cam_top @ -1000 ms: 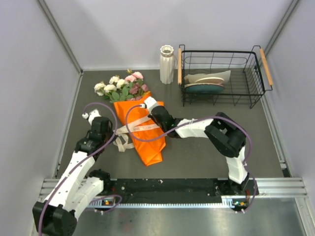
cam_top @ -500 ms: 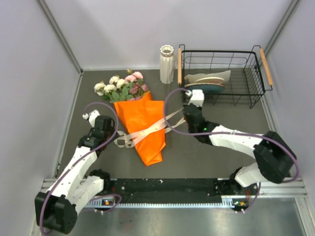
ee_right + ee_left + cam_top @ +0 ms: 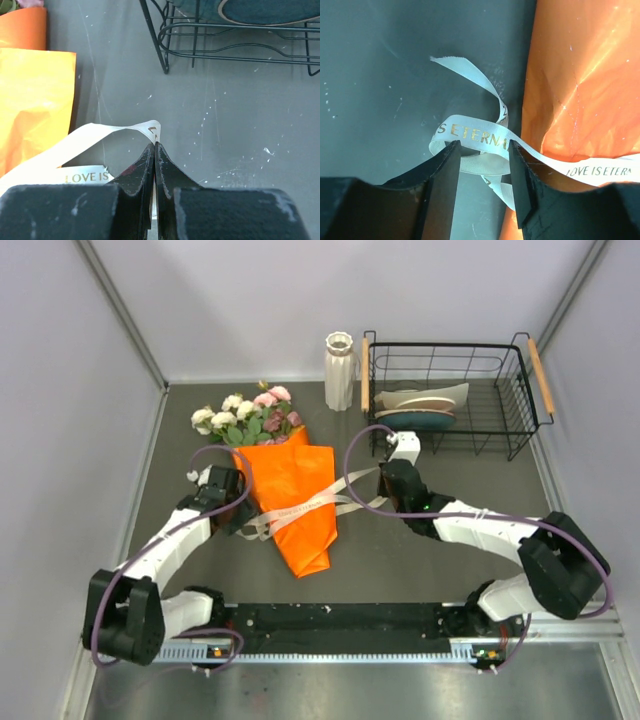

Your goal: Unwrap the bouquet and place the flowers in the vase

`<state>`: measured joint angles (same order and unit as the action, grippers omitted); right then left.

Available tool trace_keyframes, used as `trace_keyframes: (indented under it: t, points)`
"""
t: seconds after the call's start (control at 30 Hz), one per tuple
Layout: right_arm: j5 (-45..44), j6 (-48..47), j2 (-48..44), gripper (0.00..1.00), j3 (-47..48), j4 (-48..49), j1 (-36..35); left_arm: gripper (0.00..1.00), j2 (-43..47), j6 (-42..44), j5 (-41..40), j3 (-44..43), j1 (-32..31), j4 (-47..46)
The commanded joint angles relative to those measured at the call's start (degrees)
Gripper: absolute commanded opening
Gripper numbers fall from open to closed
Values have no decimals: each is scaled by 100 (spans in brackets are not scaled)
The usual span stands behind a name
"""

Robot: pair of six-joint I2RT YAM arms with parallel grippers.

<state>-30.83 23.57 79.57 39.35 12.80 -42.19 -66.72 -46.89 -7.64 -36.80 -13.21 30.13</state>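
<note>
On the dark grey worktop [image 3: 420, 560], scuffed and speckled with pale marks, pale grey walls [image 3: 250, 300] close in at the back and on both sides. A metal rail [image 3: 560, 615] runs along the near edge.

Left of centre the bouquet [image 3: 290, 485] lies flat. Its long axis runs near to far and leans a little left. The pointed tip of the orange paper faces the arms' bases, and the flowers [image 3: 245, 418] fan out toward the back left corner. A cream ribbon [image 3: 305, 506] with gold lettering crosses the paper, its ends trailing off on both sides.

Beside the bouquet's left edge, the left claw [image 3: 482, 150] has its fingers apart, with a loop of ribbon lying between them. To the bouquet's right, the right claw [image 3: 154, 146] is pressed together on a ribbon end, pinched at its very tip.

At the back the vase [image 3: 339, 370] stands upright, well apart from the bouquet. It is just left of a black wire basket [image 3: 520, 390] holding cream and teal dishes [image 3: 420, 408].
</note>
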Motion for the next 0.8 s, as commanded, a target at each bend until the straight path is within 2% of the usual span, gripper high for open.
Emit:
trace_keyframes:
  t: [0.0,0.1,0.3,0.43,0.53,0.57,0.6,0.67,0.7,0.77]
  points:
    - [262,-142,-266,0,29,302,36,49,422,-1084,-501,120,29,246]
    - [227,-265,-354,0,-6,355,36,52,606,-1375,-878,260,29,536]
    - [262,-301,-346,0,-15,390,36,63,888,-1559,-932,585,29,951]
    - [297,-204,-293,0,-42,461,27,65,1056,-1428,-932,954,29,363]
    - [306,-125,-319,0,-50,426,36,55,635,-1288,-794,991,134,-218]
    - [288,-125,-363,0,-51,399,36,46,477,-1218,-670,938,291,-375]
    - [253,-125,-415,0,-68,355,36,30,206,-1156,-564,833,336,-446]
    - [52,-99,-547,0,-112,320,27,14,2,-1068,-519,797,520,-691]
    - [-106,-81,-583,0,-138,285,27,2,-95,-1015,-493,814,626,-797]
    - [-361,-20,-627,0,-112,101,36,0,-79,-901,-554,788,976,-772]
